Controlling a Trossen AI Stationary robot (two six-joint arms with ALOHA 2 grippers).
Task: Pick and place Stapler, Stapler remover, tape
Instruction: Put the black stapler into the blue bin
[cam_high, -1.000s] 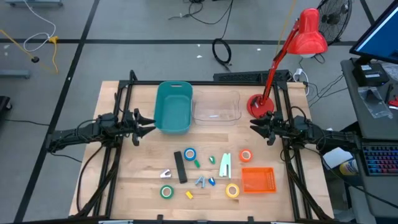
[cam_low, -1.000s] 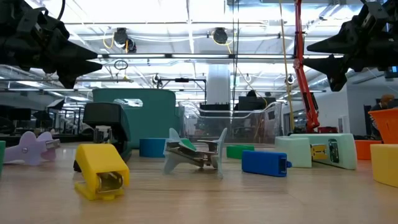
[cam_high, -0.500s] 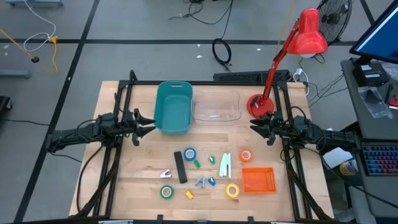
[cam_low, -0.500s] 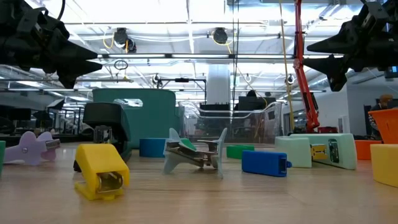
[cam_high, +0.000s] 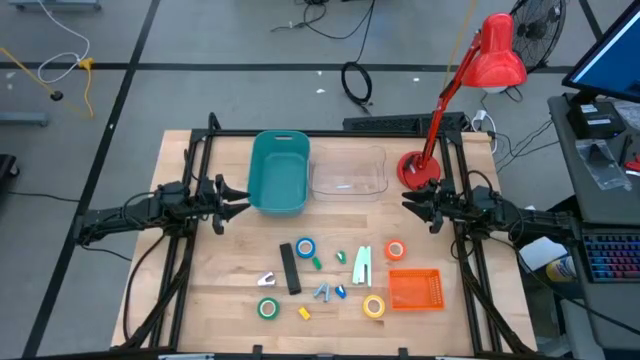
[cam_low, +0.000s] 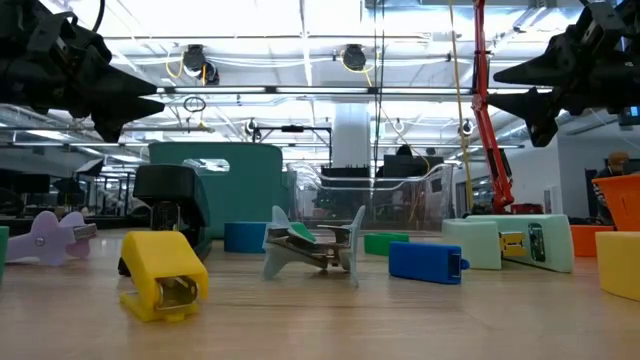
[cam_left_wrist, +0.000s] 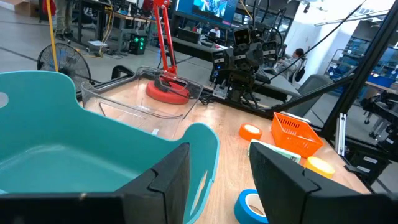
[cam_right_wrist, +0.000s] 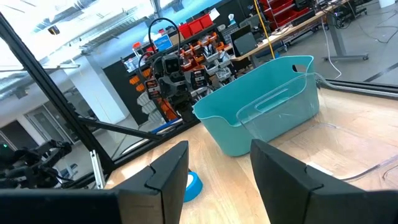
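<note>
Left gripper (cam_high: 237, 198) – right gripper (cam_high: 410, 205) – both agape, empty

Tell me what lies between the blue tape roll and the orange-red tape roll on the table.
In the high view, between the blue tape roll and the orange-red tape roll lie a mint-green stapler and two small green pieces.

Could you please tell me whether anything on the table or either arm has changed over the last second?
Nothing has visibly changed. The left tool still hovers open beside the teal bin, the right tool still hovers open near the red lamp's base, and the tape rolls, the black stapler and the orange basket lie where they were.
</note>
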